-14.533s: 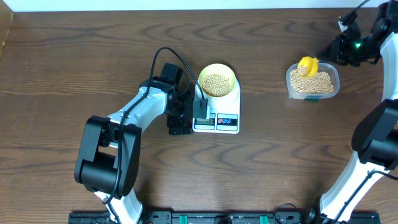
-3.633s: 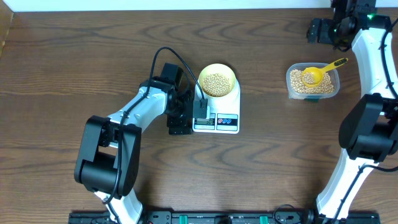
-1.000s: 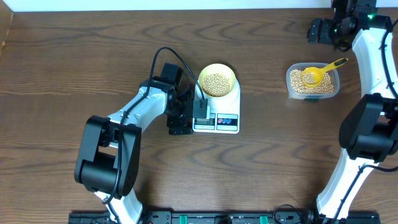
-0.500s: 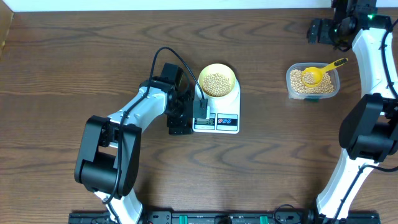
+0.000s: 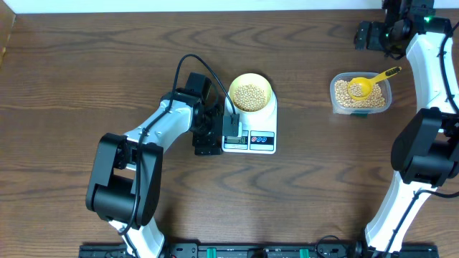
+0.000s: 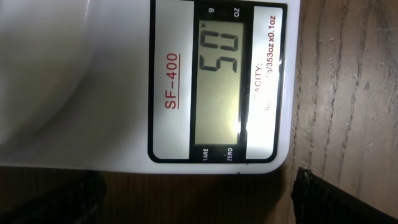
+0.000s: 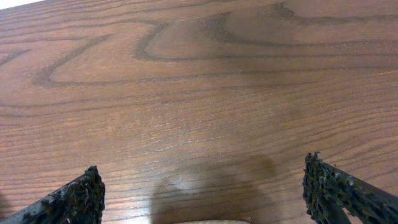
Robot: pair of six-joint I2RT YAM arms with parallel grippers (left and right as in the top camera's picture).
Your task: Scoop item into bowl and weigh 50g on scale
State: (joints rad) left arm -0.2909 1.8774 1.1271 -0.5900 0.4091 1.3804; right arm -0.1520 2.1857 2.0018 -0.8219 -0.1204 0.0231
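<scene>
As the left tool (image 5: 219,132) gapes, the scale (image 5: 252,135) (display (image 6: 224,81) lit) sits alongside.

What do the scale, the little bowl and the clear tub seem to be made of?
Scale: probably smooth white plastic, with a sheen near its display. Bowl: pale yellow, finish unclear, likely plastic, perhaps ceramic. Tub: clear plastic, since beans show through its wall.

Right gripper (image 5: 367,34) moved from beside tub (image 5: 385,101) to far table edge; scoop (image 5: 367,82), upright before, now lies in tub, handle over rim.
</scene>
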